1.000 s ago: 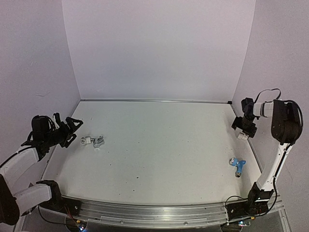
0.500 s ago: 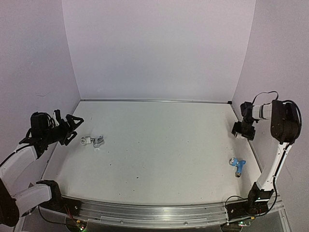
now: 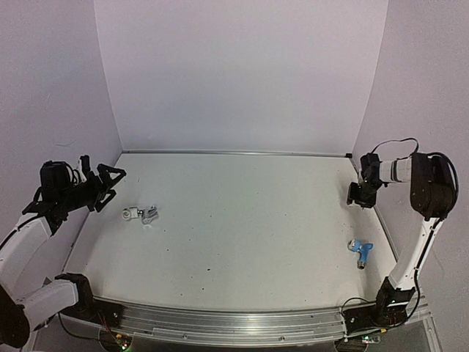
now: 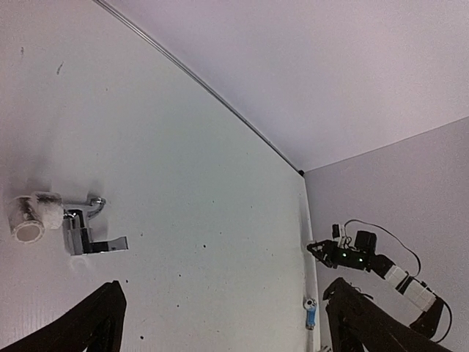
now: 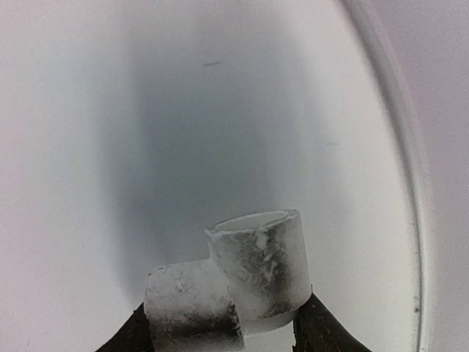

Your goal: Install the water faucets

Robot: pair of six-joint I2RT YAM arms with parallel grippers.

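Observation:
The silver water faucet lies at the table's left, its end in a white fitting; the left wrist view shows this faucet and fitting too. My left gripper hovers open just left of them, nothing between its fingers. The light blue water faucet lies alone by the right edge, small in the left wrist view. Further back along that edge my right gripper is just above the table. Its dark fingers press both sides of a white elbow fitting.
Pale walls enclose the white table on three sides. A thin raised rail runs along the right edge, close beside the right gripper. A metal rail with both arm bases borders the near edge.
My right gripper moved slightly left, its jaws still closed on the white elbow fitting. The left arm drew slightly back and left, still open.

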